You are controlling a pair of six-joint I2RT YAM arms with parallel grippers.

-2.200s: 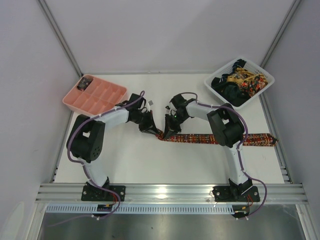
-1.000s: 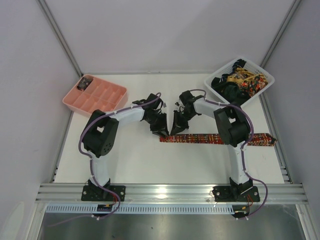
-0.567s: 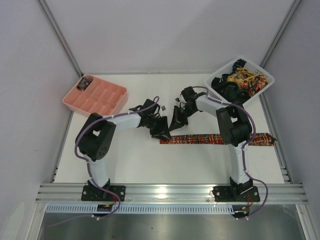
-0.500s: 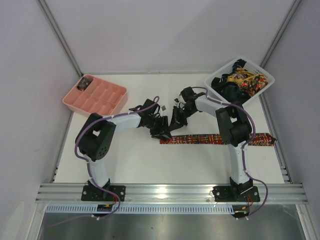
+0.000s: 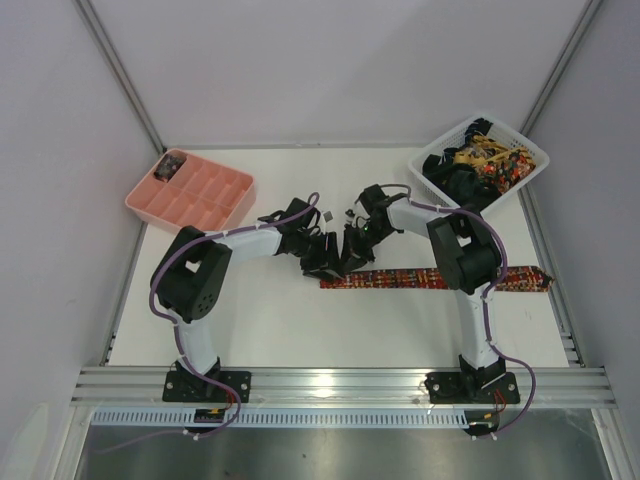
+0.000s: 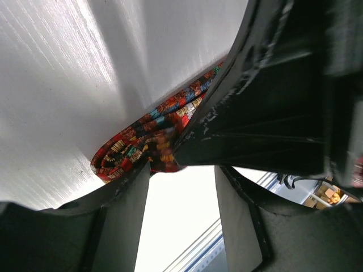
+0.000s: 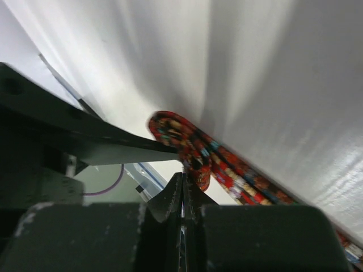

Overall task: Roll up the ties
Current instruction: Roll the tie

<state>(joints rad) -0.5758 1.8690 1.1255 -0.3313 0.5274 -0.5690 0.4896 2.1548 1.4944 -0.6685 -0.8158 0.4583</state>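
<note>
**Top view.** A white counter (image 5: 270,320) enclosed by pale grey walls. A pink tray (image 5: 180,215) sits at the far left. A white basket (image 5: 430,153) at the far right holds further ties (image 5: 490,160). One patterned tie (image 5: 430,278) lies flat across the right half of the counter. The left claw (image 5: 325,263) and right claw (image 5: 352,252) meet over its left end, presumably because the roll is started there. The arms' own bodies hide that end and how the jaws stand.

**Left wrist view.** This view shows what the top view hides: the tie's end (image 6: 133,152) is curled into a small first coil lying on the counter. The left claw (image 6: 181,221) has its jaws apart with nothing between them, just beside the coil. The right claw's dark body (image 6: 272,113) meets the coil at its tip, probably to steady it.

**Right wrist view.** The right claw (image 7: 182,198) has its fingers together, with the tips at the coil (image 7: 181,141). Whether cloth is nipped between them cannot be told. The flat length of the tie runs off towards the lower right.
</note>
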